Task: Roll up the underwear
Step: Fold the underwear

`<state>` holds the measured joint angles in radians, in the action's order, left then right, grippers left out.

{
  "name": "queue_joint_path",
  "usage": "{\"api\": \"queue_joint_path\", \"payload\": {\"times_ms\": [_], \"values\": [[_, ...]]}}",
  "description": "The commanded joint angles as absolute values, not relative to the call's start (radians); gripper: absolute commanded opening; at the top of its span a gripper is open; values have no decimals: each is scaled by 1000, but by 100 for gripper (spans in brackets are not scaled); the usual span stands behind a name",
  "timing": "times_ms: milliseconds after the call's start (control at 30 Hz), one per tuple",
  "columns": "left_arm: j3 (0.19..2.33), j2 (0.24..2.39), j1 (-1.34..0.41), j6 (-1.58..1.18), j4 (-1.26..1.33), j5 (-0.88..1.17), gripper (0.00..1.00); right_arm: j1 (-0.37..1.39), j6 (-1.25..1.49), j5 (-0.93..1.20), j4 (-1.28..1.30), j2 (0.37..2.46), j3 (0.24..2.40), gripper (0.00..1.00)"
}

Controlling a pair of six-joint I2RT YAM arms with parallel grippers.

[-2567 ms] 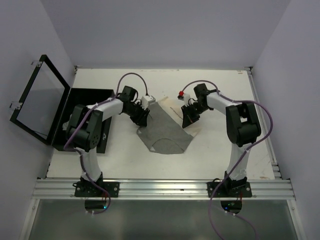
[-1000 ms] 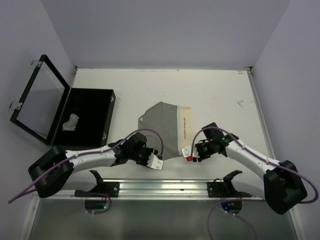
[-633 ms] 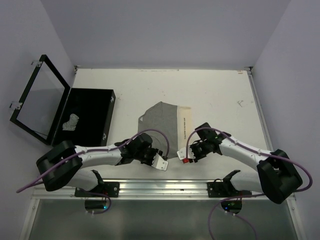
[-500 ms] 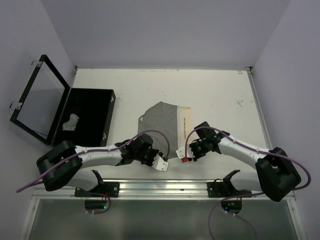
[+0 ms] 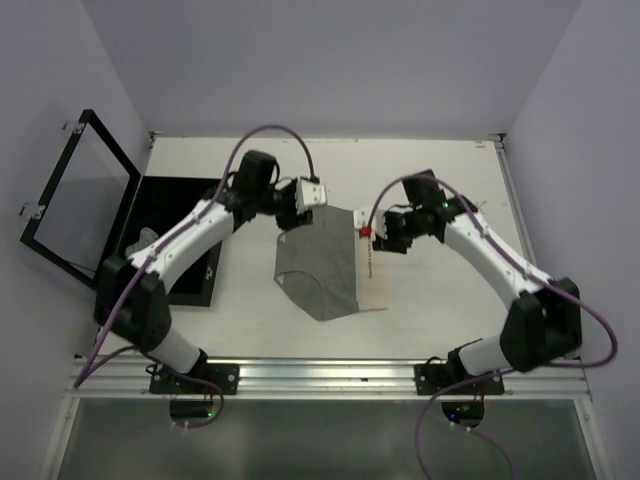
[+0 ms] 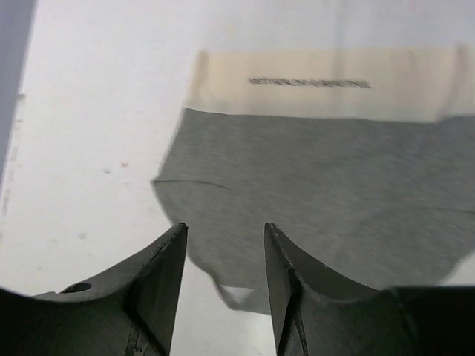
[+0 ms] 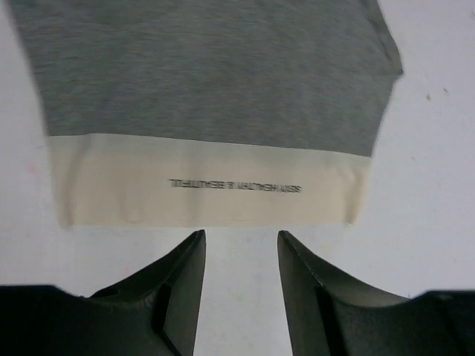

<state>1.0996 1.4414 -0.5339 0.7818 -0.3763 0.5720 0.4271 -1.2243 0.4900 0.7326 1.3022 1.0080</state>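
The underwear (image 5: 322, 268) lies flat mid-table (image 5: 430, 170), grey with a cream waistband (image 7: 208, 182) — its small dark print too blurred to read. Left gripper (image 6: 225, 230) over the grey edge, right gripper (image 7: 241, 236) just off the waistband, both parted and empty — the left arm partly hides the black box (image 5: 175, 200)

A white surface (image 5: 360, 160), enclosed left, far and right by plain pale lavender walls (image 5: 330, 60); a metal rail (image 5: 330, 373) lines its near edge.
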Motion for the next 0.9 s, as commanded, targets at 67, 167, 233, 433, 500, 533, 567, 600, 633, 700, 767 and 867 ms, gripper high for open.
{"api": "queue_joint_path", "payload": {"times_ms": [67, 167, 233, 433, 500, 533, 567, 600, 633, 700, 767, 867], "values": [[1664, 1880, -327, 735, -678, 788, 49, 249, -999, 626, 928, 1796, 1502, 50], [1893, 2086, -290, 671, -697, 808, 49, 189, -870, 663, 1021, 2073, 1840, 50], [1978, 2202, -288, 608, -678, 805, 48, 163, -818, 687, 1031, 2208, 2008, 51], [2092, 2376, -291, 467, -605, 839, 49, 158, -732, 699, 1012, 2351, 2118, 53], [2051, 2387, -291, 446, -556, 859, 49, 160, -733, 715, 1012, 2376, 2099, 54], [2036, 2387, -293, 413, -536, 865, 49, 160, -730, 721, 1009, 2379, 2089, 55], [2011, 2387, -291, 399, -516, 877, 49, 160, -729, 736, 1009, 2388, 2082, 55], [2008, 2398, -291, 391, -502, 879, 49, 160, -723, 742, 1005, 2388, 2062, 55], [2006, 2402, -293, 361, -497, 880, 49, 160, -712, 744, 979, 2388, 2048, 55], [2011, 2427, -293, 342, -499, 884, 49, 160, -684, 750, 957, 2393, 2025, 56], [2013, 2440, -295, 312, -492, 880, 49, 158, -657, 747, 939, 2407, 2029, 56], [2017, 2462, -298, 281, -483, 868, 49, 158, -635, 747, 939, 2442, 2052, 53]]}}
